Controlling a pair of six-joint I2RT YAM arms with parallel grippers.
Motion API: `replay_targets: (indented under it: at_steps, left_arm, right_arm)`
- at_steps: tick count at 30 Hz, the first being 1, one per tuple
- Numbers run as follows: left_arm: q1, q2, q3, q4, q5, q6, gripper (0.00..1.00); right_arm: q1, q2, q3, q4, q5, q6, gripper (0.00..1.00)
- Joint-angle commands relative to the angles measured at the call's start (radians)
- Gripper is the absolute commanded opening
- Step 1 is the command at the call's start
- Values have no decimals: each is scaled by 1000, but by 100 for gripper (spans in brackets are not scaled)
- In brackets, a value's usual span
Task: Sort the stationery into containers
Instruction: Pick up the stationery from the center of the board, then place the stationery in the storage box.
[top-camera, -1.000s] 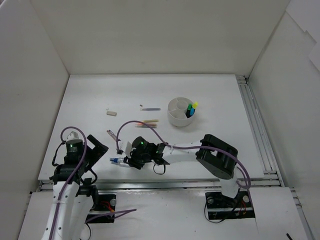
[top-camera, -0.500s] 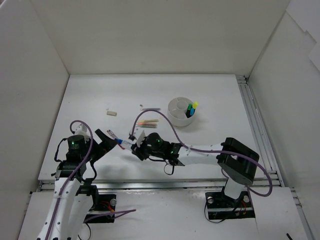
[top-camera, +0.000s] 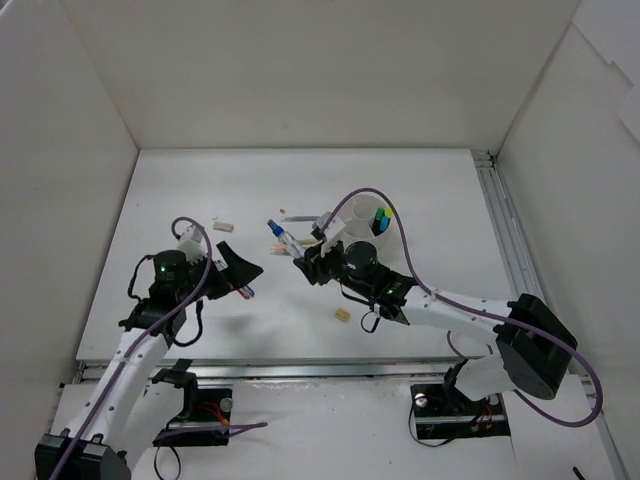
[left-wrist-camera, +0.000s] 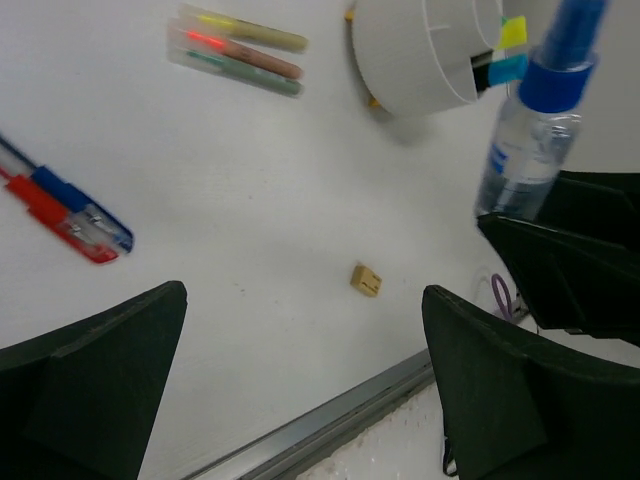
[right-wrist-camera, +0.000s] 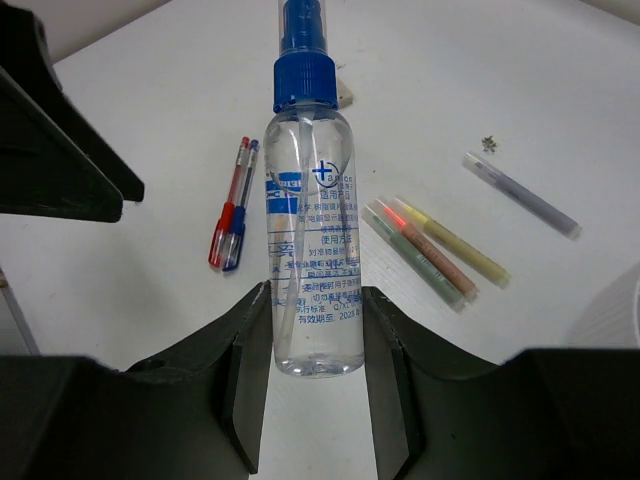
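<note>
My right gripper (right-wrist-camera: 314, 305) is shut on a clear bottle (right-wrist-camera: 310, 230) with a blue spray cap, held off the table left of the round white organizer (top-camera: 345, 215); from above the bottle (top-camera: 282, 239) points to the back left. Green, yellow and blue capped highlighters (top-camera: 381, 217) stand in the organizer. My left gripper (left-wrist-camera: 305, 400) is wide open and holds nothing; it hovers above the red and blue pen (left-wrist-camera: 65, 210). Three pastel pencils (left-wrist-camera: 240, 62) lie by the organizer (left-wrist-camera: 410, 60). A beige eraser (left-wrist-camera: 366, 279) lies near the front.
A second eraser (top-camera: 223, 226) lies at the back left, and a thin purple pencil (right-wrist-camera: 520, 195) lies behind the pastel ones. A metal rail (top-camera: 510, 250) runs along the table's right edge and white walls close in three sides.
My right gripper lifted the bottle from the front of the table and carried it back and right toward the organizer. My left arm reached forward over the pen.
</note>
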Motion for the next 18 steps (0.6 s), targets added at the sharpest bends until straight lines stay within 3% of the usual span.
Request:
replay_targets:
  at_steps: [1,5,16,18]
  left_arm:
    - [-97,42,103,211,-1,35,99]
    - [-206,97,166,255,-79,57,99]
    - [-272,256,227,386,-121,20,99]
    - [-284,273,232,390,-125,22,95]
  right_arm:
    - [6,-20,-7,105,-59,25,0]
    - [20,-27,-14,115,-85,25,0]
    - [70,-54,-51,156,-86,38,0]
    - [72,-59,-56,165,-77,42,0]
